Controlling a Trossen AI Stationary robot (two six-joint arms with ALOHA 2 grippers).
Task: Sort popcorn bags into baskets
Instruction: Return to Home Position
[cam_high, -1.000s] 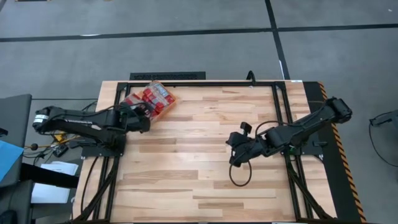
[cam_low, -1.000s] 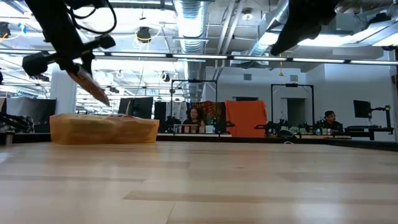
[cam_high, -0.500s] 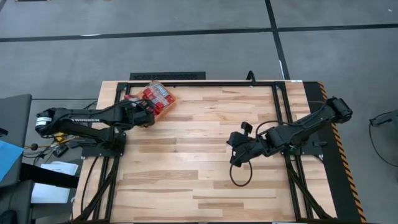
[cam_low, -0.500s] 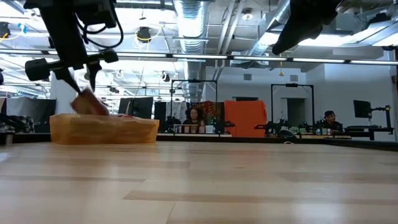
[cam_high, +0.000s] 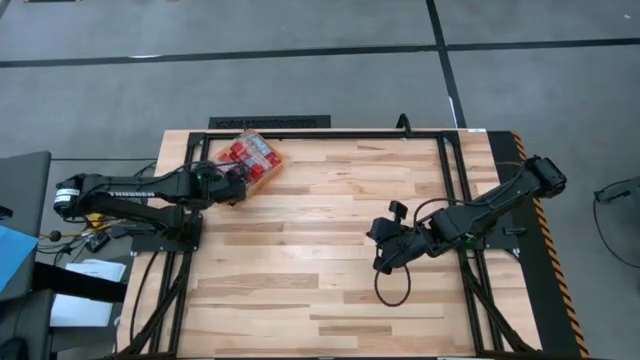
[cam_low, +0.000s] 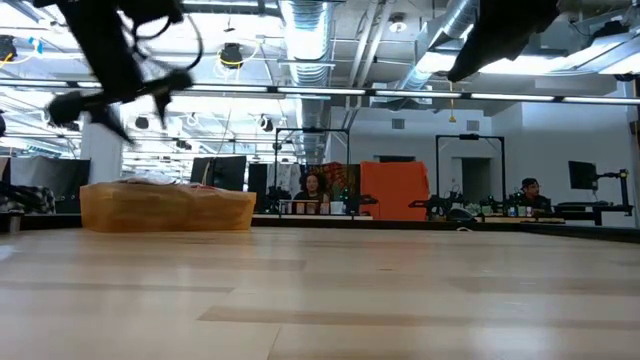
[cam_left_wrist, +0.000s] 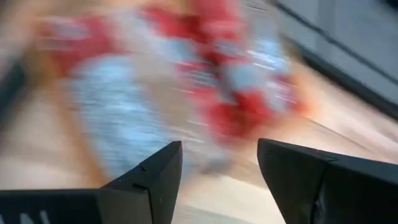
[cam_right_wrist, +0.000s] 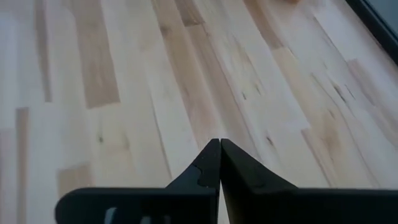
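Note:
The orange basket (cam_high: 265, 171) stands at the table's far left; in the low view it shows as a low orange tray (cam_low: 165, 208). Several red popcorn bags with silver-grey panels (cam_high: 245, 152) lie inside it, and they show blurred in the left wrist view (cam_left_wrist: 186, 81). My left gripper (cam_high: 232, 183) is open and empty, just above the basket's near-left side (cam_left_wrist: 217, 155). My right gripper (cam_high: 384, 264) is shut and empty above bare wood right of the table's middle (cam_right_wrist: 219, 146).
A black cable loop (cam_high: 392, 288) hangs from my right arm at the gripper. Dark frame rails (cam_high: 450, 190) run along the table's sides and far edge. Bare wood stretches between the two arms. People sit at desks in the room beyond.
My left gripper carried a popcorn bag hanging below it, lowered it into the basket, let go and opened. The bag now lies in the basket. My right gripper has drifted slightly toward the near edge.

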